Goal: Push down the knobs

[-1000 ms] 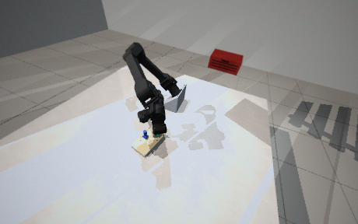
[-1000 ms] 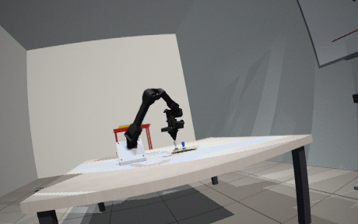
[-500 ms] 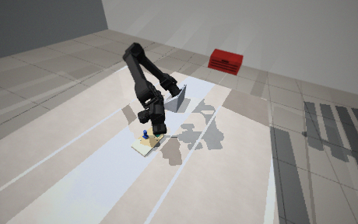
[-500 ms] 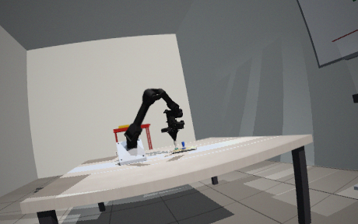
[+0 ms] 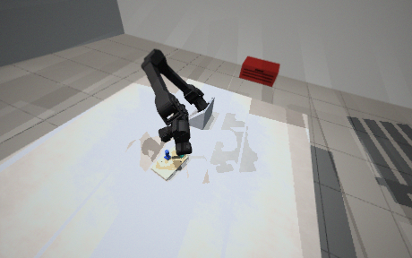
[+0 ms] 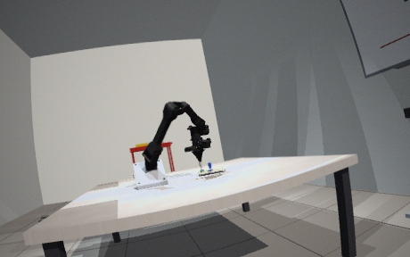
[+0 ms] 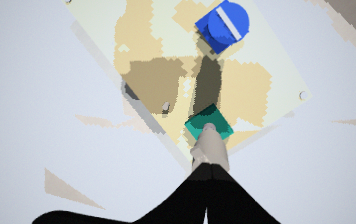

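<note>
And here's the arm (image 5: 162, 91) (image 6: 164, 129), black practically from end to end, matte with soft grey glints on its edges; look at those long slab-sided links, straight and squared off, meeting at chunky, rounded joint housings! Down by the wrist it's all blocky modules, stubby barrels jutting out sideways, and now the claw (image 6: 200, 161) (image 7: 209, 171), black as well, its two smooth fingers tapering wedge-like to narrow, blunt, dark grey tips, with a broad, curved black edge sweeping out at one side
</note>
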